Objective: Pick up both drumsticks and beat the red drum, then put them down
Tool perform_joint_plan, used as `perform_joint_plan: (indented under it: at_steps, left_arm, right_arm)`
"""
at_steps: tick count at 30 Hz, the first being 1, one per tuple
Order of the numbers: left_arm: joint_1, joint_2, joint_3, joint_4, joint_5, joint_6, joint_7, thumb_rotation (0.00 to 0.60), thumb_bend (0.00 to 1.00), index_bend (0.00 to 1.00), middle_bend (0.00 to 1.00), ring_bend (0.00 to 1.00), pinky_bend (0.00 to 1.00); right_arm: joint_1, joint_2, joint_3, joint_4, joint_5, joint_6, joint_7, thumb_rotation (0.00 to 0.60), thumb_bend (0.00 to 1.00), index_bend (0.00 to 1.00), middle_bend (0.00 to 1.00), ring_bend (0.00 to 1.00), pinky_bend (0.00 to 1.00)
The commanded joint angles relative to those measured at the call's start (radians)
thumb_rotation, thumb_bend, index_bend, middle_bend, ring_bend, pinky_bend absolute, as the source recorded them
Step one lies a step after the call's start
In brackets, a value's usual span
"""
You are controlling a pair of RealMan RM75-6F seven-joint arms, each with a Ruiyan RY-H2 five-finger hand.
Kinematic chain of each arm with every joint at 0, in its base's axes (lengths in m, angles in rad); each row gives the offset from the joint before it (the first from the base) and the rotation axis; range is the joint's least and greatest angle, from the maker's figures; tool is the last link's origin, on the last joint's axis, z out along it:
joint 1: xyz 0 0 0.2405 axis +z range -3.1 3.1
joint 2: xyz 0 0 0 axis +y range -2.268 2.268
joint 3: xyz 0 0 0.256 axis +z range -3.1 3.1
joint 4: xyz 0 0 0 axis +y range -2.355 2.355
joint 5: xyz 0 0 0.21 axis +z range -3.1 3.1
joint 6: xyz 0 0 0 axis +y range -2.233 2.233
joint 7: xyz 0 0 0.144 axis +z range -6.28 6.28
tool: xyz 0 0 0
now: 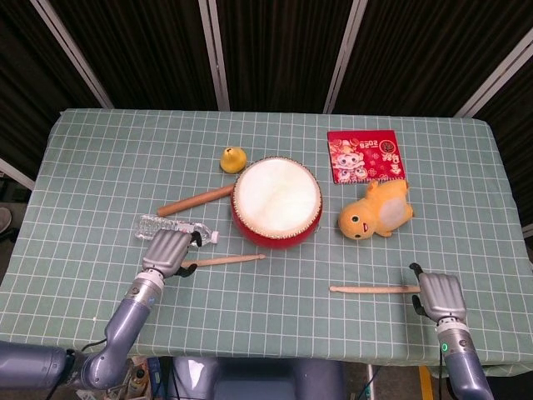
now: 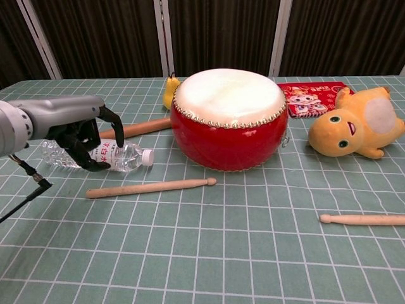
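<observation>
The red drum (image 1: 276, 202) (image 2: 229, 120) with its white skin stands mid-table. One wooden drumstick (image 1: 225, 261) (image 2: 149, 187) lies flat in front of it to the left, tip toward the drum. My left hand (image 1: 166, 250) (image 2: 82, 136) hovers just left of that stick's butt, above a water bottle, fingers apart and holding nothing. The other drumstick (image 1: 375, 289) (image 2: 364, 219) lies on the cloth at the front right. Its butt ends at my right hand (image 1: 440, 294), which shows only from the back in the head view, so its fingers are partly hidden.
A clear water bottle (image 1: 171, 227) (image 2: 120, 155) lies under my left hand. A thicker wooden rod (image 1: 196, 200) lies left of the drum, a small yellow toy (image 1: 232, 158) behind it. A yellow plush (image 1: 376, 212) and a red card (image 1: 364, 156) sit to the right.
</observation>
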Motion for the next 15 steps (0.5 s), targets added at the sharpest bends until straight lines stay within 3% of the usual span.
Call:
perform_joint_plan:
  at_steps: [1, 5, 10, 12, 15]
  left_arm:
    - [0.081, 0.092, 0.043, -0.073, 0.159, 0.075, -0.085, 0.600, 0.25, 0.30, 0.64, 0.70, 0.80]
    - [0.165, 0.166, 0.100, -0.097, 0.314, 0.139, -0.176, 0.600, 0.25, 0.25, 0.41, 0.47, 0.58]
    - [0.279, 0.256, 0.187, -0.066, 0.485, 0.232, -0.275, 0.600, 0.24, 0.17, 0.18, 0.24, 0.41]
    - [0.324, 0.280, 0.218, -0.030, 0.544, 0.281, -0.300, 0.600, 0.18, 0.08, 0.05, 0.11, 0.32]
    - [0.397, 0.308, 0.260, 0.026, 0.610, 0.347, -0.353, 0.600, 0.09, 0.01, 0.00, 0.02, 0.17]
  right_arm:
    - [-0.019, 0.022, 0.021, -0.010, -0.044, 0.033, 0.056, 0.600, 0.47, 0.17, 0.76, 0.89, 0.94]
    - [-0.042, 0.061, 0.046, -0.036, -0.096, 0.064, 0.147, 0.600, 0.47, 0.09, 0.56, 0.66, 0.71]
    - [-0.075, 0.112, 0.064, -0.055, -0.195, 0.104, 0.273, 0.600, 0.39, 0.00, 0.13, 0.17, 0.29]
    - [-0.087, 0.129, 0.061, -0.052, -0.241, 0.125, 0.302, 0.600, 0.33, 0.00, 0.02, 0.04, 0.13]
    - [-0.112, 0.144, 0.048, -0.032, -0.319, 0.167, 0.326, 0.600, 0.27, 0.00, 0.00, 0.00, 0.01]
